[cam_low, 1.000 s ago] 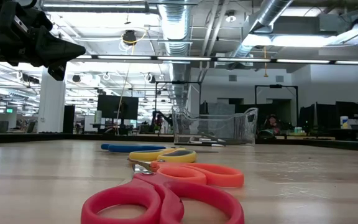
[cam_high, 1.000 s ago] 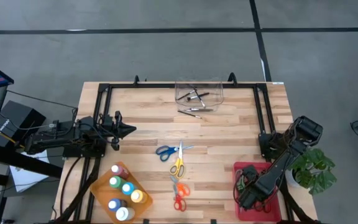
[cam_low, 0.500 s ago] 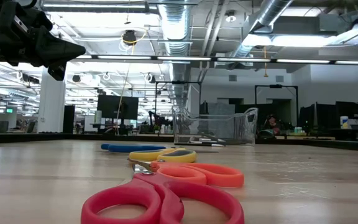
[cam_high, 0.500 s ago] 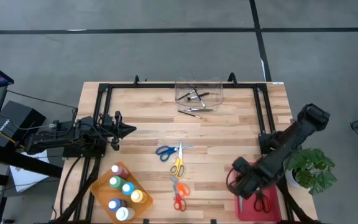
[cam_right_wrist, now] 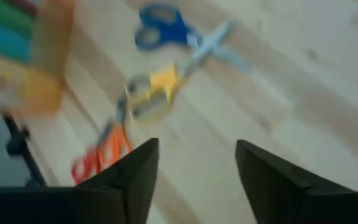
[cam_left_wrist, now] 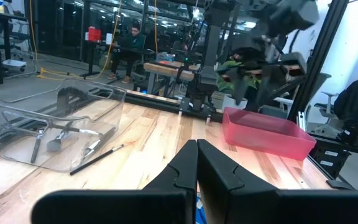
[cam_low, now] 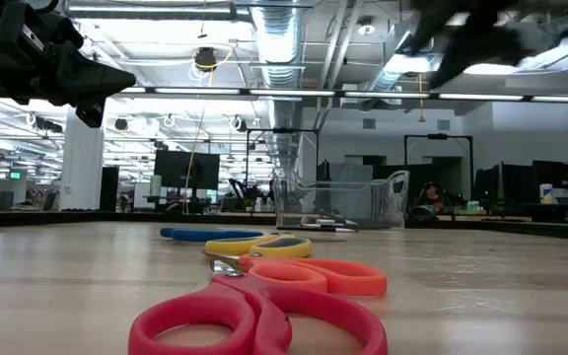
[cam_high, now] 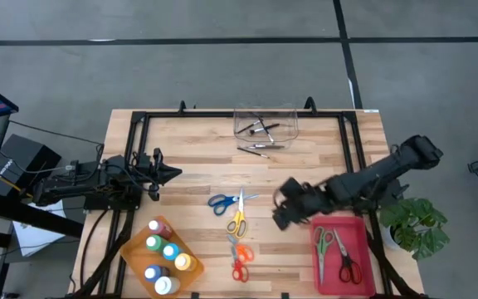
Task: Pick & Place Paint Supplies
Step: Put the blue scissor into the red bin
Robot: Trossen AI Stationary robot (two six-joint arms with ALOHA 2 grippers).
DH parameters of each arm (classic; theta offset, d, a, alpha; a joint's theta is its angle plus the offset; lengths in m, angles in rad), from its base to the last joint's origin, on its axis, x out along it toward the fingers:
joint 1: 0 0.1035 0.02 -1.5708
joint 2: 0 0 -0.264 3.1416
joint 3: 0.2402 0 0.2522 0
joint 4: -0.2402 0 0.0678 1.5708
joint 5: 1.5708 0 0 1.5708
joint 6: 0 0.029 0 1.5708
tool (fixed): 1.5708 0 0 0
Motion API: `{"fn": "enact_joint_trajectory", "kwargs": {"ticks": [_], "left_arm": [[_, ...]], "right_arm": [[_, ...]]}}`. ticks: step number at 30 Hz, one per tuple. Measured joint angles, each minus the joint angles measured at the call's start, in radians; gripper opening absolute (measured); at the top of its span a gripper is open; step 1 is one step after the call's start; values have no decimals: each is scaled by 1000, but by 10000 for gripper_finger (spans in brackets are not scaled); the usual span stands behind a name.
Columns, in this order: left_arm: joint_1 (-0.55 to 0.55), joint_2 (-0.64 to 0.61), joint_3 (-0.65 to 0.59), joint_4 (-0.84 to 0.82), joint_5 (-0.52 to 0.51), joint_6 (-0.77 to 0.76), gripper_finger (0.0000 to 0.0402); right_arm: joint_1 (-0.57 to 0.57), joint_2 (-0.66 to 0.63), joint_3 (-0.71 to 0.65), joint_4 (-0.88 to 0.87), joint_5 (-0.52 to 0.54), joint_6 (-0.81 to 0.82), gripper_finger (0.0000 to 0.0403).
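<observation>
From above, the right hand (cam_high: 282, 208) hangs over the middle of the table (cam_high: 305, 166), fingers spread wide and holding nothing, just beside the red tray (cam_high: 357, 267) where two scissors (cam_high: 336, 253) already lie. Toward the table's centre from it sit the loose ones: the blue scissors (cam_high: 221, 201), the yellow scissors, the orange scissors and the red scissors (cam_high: 240, 257). The yellow pair is nearest, its long axis running toward the table's near edge. The left hand (cam_high: 166, 174) waits at the far left, pinched shut, so the right arm looks the likelier one for the pick. Paint bottles (cam_high: 163, 255) fill an orange tray, brushes (cam_high: 260, 129) sit in the clear bin. From table height, the red scissors (cam_low: 264, 314) loom in front, the orange, yellow (cam_low: 254, 247) and blue (cam_low: 200, 234) behind. The left wrist camera shows its own closed fingers (cam_left_wrist: 194, 168), the clear bin (cam_left_wrist: 55, 124) and the red tray (cam_left_wrist: 266, 134) beyond. The right wrist camera, between open fingers (cam_right_wrist: 135, 168), looks at blue (cam_right_wrist: 166, 31), yellow (cam_right_wrist: 151, 90), orange and red (cam_right_wrist: 101, 155) scissors.
</observation>
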Motion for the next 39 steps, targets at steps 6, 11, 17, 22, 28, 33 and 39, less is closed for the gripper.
{"fn": "enact_joint_trajectory", "kwargs": {"ticks": [6,11,17,22,28,33,39], "left_arm": [[0,0,0,0,0,0,0],[0,0,0,-3,0,0,0],[0,0,0,3,0,0,0],[0,0,0,-1,0,0,0],[0,0,0,-2,0,0,0],[0,0,0,0,0,0,0],[0,0,0,0,0,0,0]], "right_arm": [[-149,80,0,159,-22,-203,260],[-224,200,-1,426,-110,-457,261],[-263,367,24,689,-143,-826,261],[-283,529,145,712,-150,-1003,260],[-269,701,345,680,-232,-1114,260],[-247,786,473,546,-248,-1185,260],[-234,792,486,465,-247,-1187,260]]}}
